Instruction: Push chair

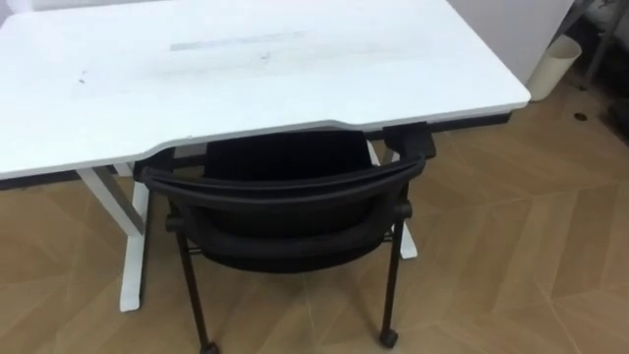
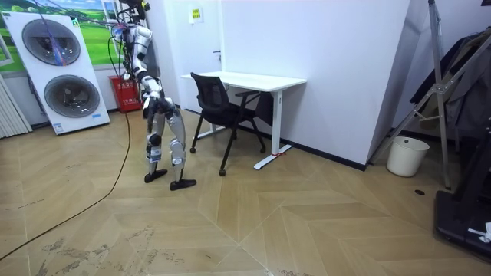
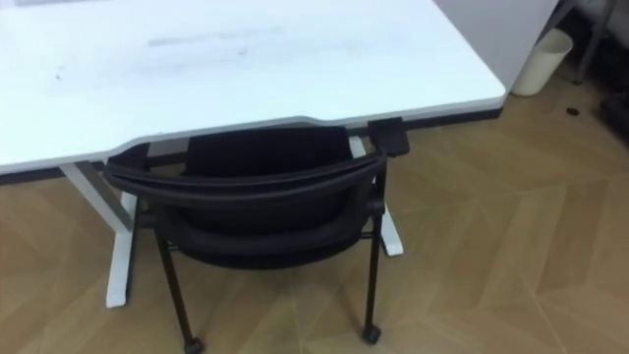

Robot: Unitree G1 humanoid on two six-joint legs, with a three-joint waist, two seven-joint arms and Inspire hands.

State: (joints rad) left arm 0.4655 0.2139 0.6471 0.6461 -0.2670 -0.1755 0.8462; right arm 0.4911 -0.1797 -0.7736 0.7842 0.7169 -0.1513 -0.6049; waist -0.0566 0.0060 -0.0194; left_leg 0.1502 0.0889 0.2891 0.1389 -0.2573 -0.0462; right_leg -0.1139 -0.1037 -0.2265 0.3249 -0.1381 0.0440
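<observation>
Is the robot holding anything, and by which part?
Nothing, it seems: the black chair stands untouched at the white desk, with the robot apart behind it.

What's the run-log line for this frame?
task: push chair | chair: seat partly under desk | robot: stands behind chair | bin: floor, right of desk

No text is legible; a small yellow sign is seen upper left on the wall, print unreadable.

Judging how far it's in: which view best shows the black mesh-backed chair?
The room view: the black mesh-backed chair appears side-on, seat partly under the white desk. Eye views look down on its backrest at the desk's edge.
</observation>
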